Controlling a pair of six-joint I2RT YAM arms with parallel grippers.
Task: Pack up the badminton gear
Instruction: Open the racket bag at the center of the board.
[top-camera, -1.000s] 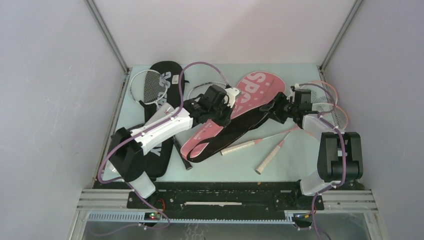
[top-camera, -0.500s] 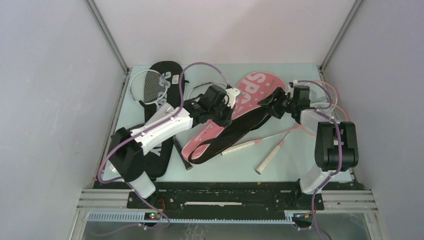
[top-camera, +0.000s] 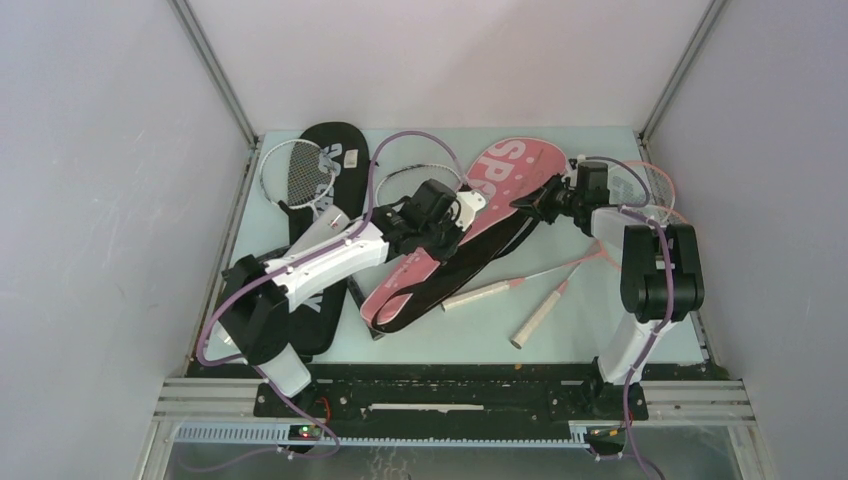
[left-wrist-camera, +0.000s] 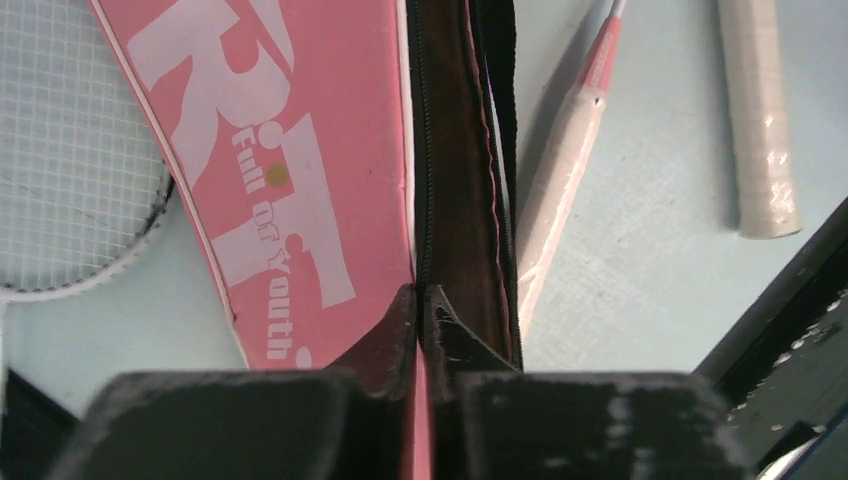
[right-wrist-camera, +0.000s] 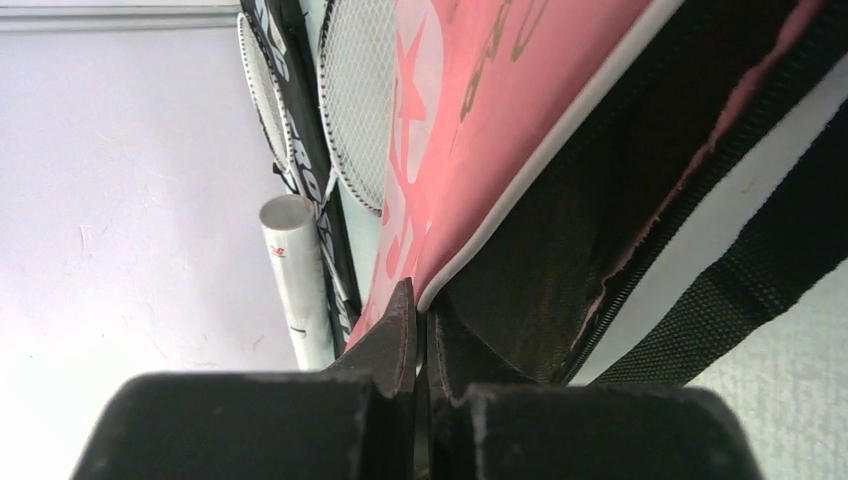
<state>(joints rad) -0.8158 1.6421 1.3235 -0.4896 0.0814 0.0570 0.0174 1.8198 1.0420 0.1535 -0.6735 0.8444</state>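
The pink "SPORT" racket cover (top-camera: 505, 180) lies slanted across the middle of the table, its black strap (top-camera: 470, 262) trailing toward the near side. My left gripper (top-camera: 447, 238) is shut on the cover's zip edge; in the left wrist view the left gripper (left-wrist-camera: 420, 298) pinches pink fabric beside the dark open inside (left-wrist-camera: 460, 180). My right gripper (top-camera: 527, 203) is shut on the cover's far edge; in the right wrist view the right gripper (right-wrist-camera: 421, 305) clamps the white-piped rim of the cover (right-wrist-camera: 480, 110). Pink rackets (top-camera: 655, 185) lie at the right, handles (top-camera: 490, 293) pointing toward the near side.
A black racket cover (top-camera: 335, 150) and a white-framed racket (top-camera: 293, 170) lie at the far left. A long white tube (right-wrist-camera: 295, 280) stands out against the left wall in the right wrist view. Two pale handles (left-wrist-camera: 760, 120) lie beside the pink cover.
My right gripper moved left and farther from the base to the pink cover's edge, then went from open to shut on it. The left gripper stayed shut and shifted slightly.
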